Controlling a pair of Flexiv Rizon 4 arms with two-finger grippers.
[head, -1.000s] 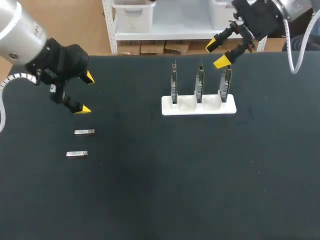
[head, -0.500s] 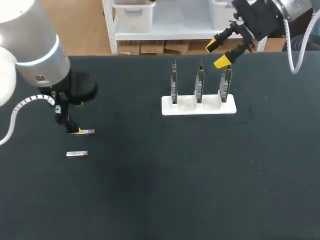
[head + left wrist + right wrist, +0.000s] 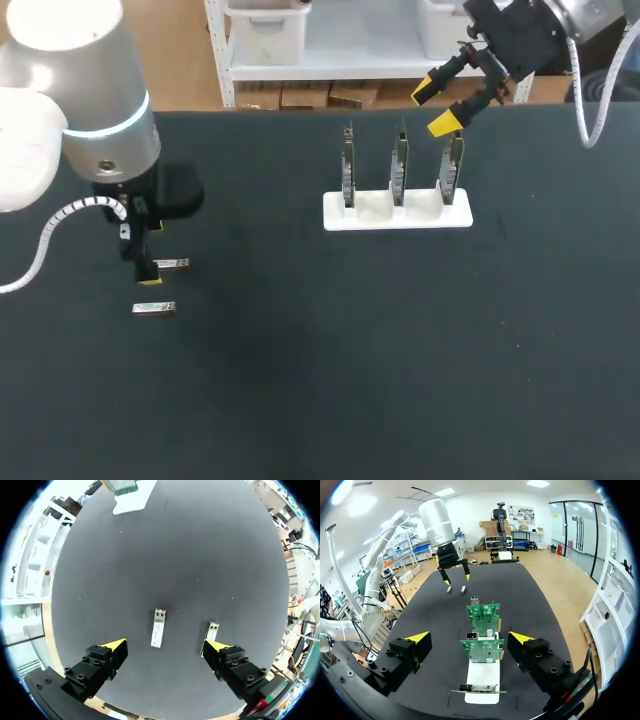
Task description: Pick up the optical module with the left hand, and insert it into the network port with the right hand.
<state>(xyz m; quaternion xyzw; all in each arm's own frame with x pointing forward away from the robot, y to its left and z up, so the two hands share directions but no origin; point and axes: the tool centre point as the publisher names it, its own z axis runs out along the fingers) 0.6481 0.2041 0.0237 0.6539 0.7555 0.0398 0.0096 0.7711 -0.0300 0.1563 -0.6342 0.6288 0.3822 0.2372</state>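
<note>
Two small silver optical modules lie on the black table at the left: one (image 3: 170, 264) farther back, one (image 3: 153, 308) nearer the front. My left gripper (image 3: 147, 268) points down over the farther module, open. In the left wrist view that module (image 3: 158, 628) lies between and slightly ahead of the open fingers of the left gripper (image 3: 165, 645), untouched; the other module (image 3: 210, 632) lies right by one yellow fingertip (image 3: 216, 645). My right gripper (image 3: 433, 106) hangs open and empty above the rightmost of three green port boards (image 3: 452, 165). The right gripper (image 3: 469, 638) sits over those boards (image 3: 481, 650).
The three boards stand upright in a white holder (image 3: 397, 212) at the back middle of the table. The left arm's grey body (image 3: 100, 120) covers the back left. The black mat (image 3: 350, 350) stretches in front of the holder.
My left arm has swung down and forward, turning its gripper to point straight down over the farther module. The right arm has stayed where it was.
</note>
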